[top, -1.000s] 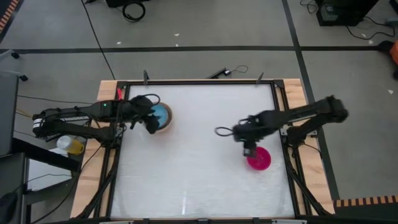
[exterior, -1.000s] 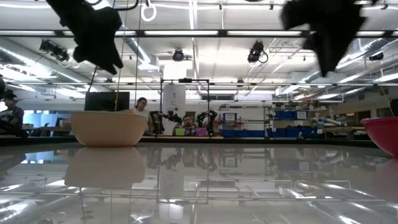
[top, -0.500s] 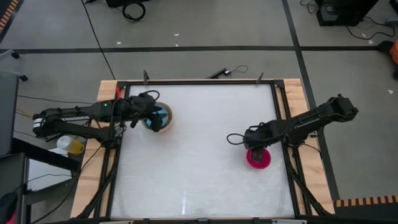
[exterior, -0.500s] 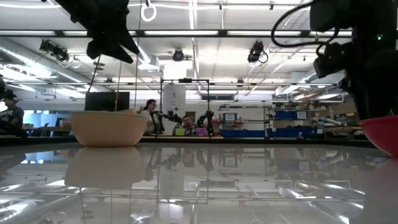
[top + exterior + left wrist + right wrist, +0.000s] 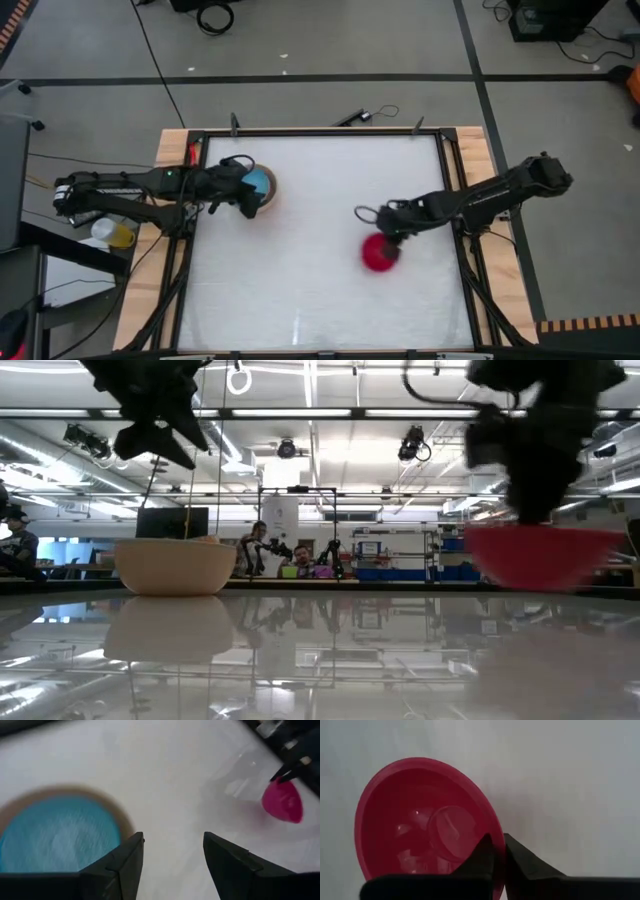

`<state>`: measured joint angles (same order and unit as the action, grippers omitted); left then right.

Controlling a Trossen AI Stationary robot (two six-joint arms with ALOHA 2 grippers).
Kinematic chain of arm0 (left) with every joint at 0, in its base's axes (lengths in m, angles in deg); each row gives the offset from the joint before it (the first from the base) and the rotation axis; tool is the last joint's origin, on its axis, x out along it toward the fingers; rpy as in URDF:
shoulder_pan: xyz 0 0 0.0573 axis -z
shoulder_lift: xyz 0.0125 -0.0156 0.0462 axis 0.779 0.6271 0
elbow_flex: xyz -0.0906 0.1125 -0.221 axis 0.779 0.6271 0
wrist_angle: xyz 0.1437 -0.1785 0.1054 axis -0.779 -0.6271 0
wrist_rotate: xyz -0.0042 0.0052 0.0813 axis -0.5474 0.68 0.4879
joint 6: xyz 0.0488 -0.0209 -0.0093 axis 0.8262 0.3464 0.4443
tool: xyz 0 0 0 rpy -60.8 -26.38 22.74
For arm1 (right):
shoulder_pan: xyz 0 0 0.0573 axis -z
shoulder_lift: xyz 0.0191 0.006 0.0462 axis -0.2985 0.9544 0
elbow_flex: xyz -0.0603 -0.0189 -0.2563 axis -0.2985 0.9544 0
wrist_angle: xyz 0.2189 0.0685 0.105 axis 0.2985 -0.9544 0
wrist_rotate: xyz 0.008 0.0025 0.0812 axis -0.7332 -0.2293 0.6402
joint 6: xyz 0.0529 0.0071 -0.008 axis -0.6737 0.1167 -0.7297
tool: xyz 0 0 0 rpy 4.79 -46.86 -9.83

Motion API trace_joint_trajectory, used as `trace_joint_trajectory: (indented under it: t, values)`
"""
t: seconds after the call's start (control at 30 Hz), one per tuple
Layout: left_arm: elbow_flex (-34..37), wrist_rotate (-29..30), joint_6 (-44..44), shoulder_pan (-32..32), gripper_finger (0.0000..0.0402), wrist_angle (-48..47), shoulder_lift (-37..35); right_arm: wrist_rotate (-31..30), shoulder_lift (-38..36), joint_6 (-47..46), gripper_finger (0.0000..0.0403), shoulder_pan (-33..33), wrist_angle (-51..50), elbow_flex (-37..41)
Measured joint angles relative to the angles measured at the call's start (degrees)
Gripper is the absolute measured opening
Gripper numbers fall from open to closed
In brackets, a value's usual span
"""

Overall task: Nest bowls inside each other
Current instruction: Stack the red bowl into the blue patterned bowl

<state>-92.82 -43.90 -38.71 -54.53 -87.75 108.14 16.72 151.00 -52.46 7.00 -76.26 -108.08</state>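
Note:
A red-magenta bowl (image 5: 377, 254) is right of the table's middle, with my right gripper (image 5: 391, 240) shut on its rim. In the low view it is blurred and seems to hang just above the table (image 5: 540, 556). At the far left a light blue bowl (image 5: 260, 183) sits nested in a beige-cream bowl (image 5: 175, 565), which stands on its base. My left gripper (image 5: 243, 198) hovers open just above that pair, nothing between its fingers (image 5: 172, 845). My right gripper pinches the red-magenta bowl's rim (image 5: 491, 831) on the side toward the table's right edge. One finger (image 5: 481, 856) is inside the bowl and one outside. The fingers come steeply from above. The bowl stays mouth up, slightly tilted, below the fingers.
A raised dark frame (image 5: 445, 170) runs round the white table. A broad bare stretch of table top (image 5: 310, 270) lies between the two bowl spots. People and equipment show in the room beyond the far edge (image 5: 300, 560).
My right gripper has come down onto the red-magenta bowl near the table's right edge, taken hold of its rim, and carried it toward the table's left, toward the middle. The beige-cream and blue bowls have stayed put.

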Motion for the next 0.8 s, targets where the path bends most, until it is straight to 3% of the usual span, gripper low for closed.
trace_joint_trajectory:
  t: [0.13, 0.33, 0.53, 0.8]
  values:
    - [0.0, 0.7, -5.7, 0.9, 0.0207, -5.5, -1.8, -7.4, 3.4, -0.8, 0.0034, 4.1, 10.7, -5.6]
    - [0.0, 6.0, -8.9, 2.3, 0.0207, -8.6, -8.7, -5.2, 18.6, 5.2, 0.0020, 11.1, 26.5, -17.7]
    - [0.0, 8.0, -11.0, 2.3, 0.0207, -11.3, -14.7, -4.9, 36.2, 11.4, 0.0027, 14.8, 26.8, -39.2]
    - [0.0, 9.5, -12.8, 2.3, 0.0207, -15.3, -16.5, -4.6, 52.8, 20.5, 0.0023, 18.2, 26.0, -67.8]
